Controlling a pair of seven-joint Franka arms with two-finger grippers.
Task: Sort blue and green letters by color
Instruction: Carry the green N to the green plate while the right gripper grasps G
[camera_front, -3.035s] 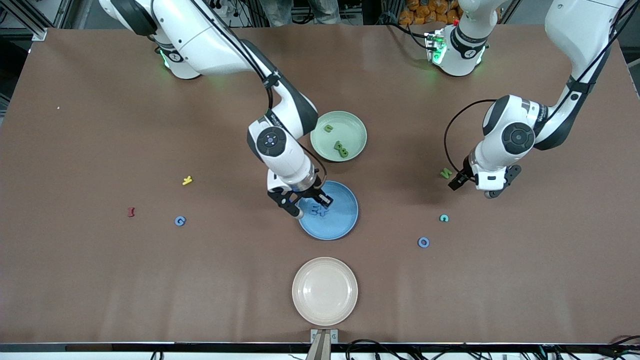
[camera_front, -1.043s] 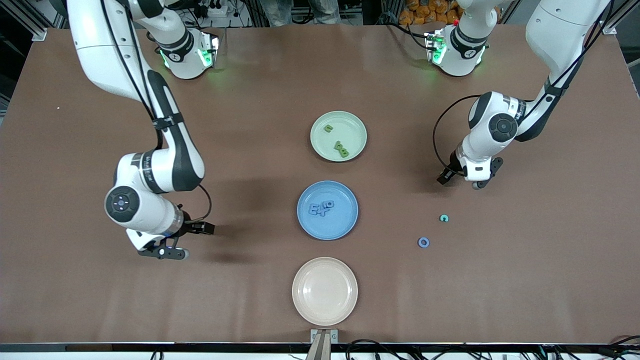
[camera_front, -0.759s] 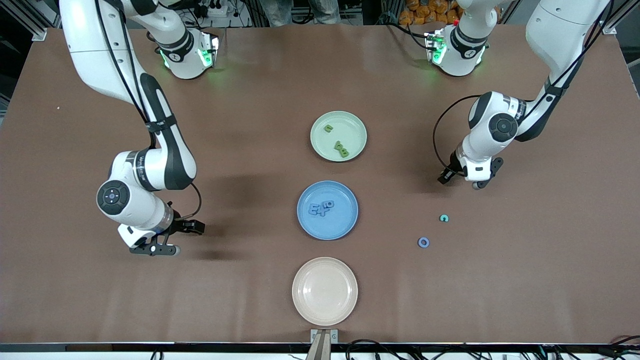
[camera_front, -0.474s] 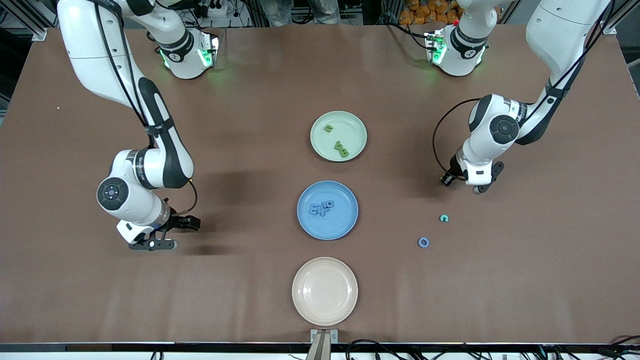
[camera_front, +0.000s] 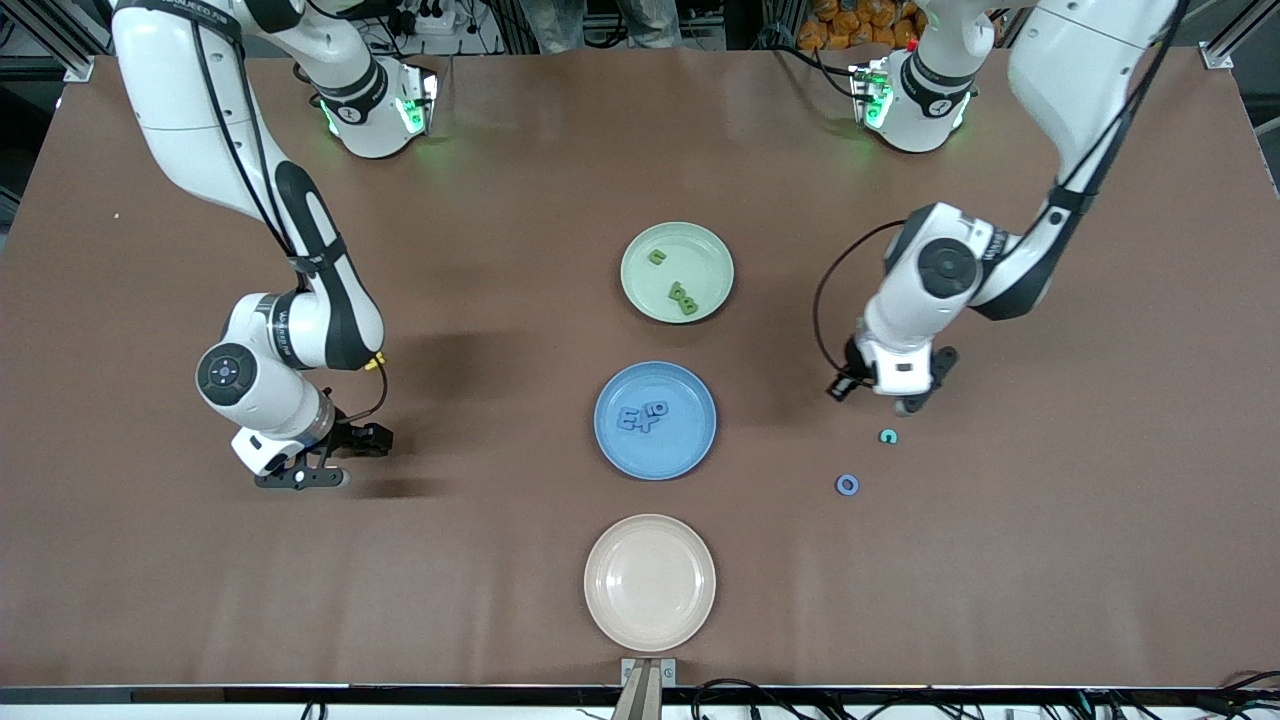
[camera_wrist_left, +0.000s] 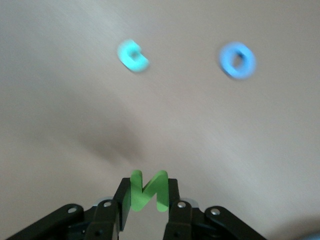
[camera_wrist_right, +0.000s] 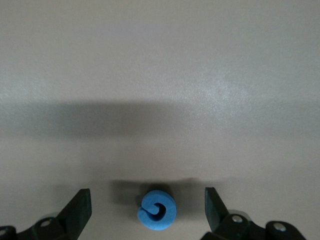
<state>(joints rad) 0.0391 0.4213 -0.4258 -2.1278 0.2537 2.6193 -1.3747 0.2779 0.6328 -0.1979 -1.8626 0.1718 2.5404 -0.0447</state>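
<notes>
Left gripper (camera_wrist_left: 145, 202) clamped on green letter N (camera_wrist_left: 148, 190), airborne over table near teal C (camera_front: 887, 436) and blue O (camera_front: 847, 484). Right gripper (camera_wrist_right: 147, 210) spread wide, empty, straddling blue letter G (camera_wrist_right: 157, 216) lying on table (camera_front: 500, 200).

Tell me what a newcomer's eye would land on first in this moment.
Three plates in a row mid-table: a green plate holding green letters, a blue plate holding blue ones, and a cream plate nearest the camera. The left tool grips a green N above the table near a teal C and blue O. The right tool hangs open around a blue G.
</notes>
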